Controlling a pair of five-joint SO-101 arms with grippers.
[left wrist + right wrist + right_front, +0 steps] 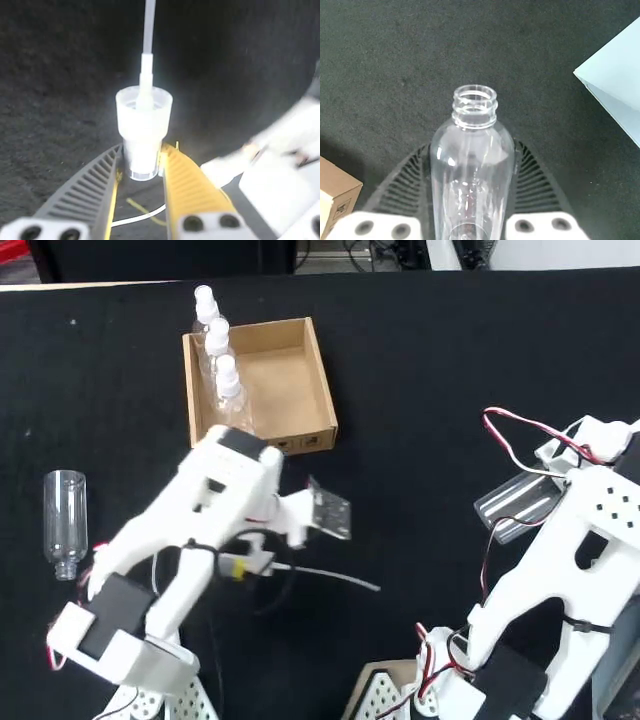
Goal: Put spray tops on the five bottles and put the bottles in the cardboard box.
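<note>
My left gripper (142, 167) is shut on a white spray top (144, 122) whose thin tube (148, 25) points away from the wrist. From above, this left gripper (250, 562) hovers over the near middle of the table, the tube (335, 577) pointing right. My right gripper (472, 165) is shut on a clear open-necked bottle (472, 145), seen at the right of the table as bottle (515, 505). The cardboard box (290, 380) at the back holds three capped bottles (228, 380) along its left wall. Another uncapped bottle (65, 520) lies at the far left.
The table is covered in black cloth (420, 390). A light blue sheet (615, 85) lies close to the held bottle. A corner of the cardboard box (335, 200) appears in the right wrist view. A beige base (385, 690) sits at the front edge between the arms.
</note>
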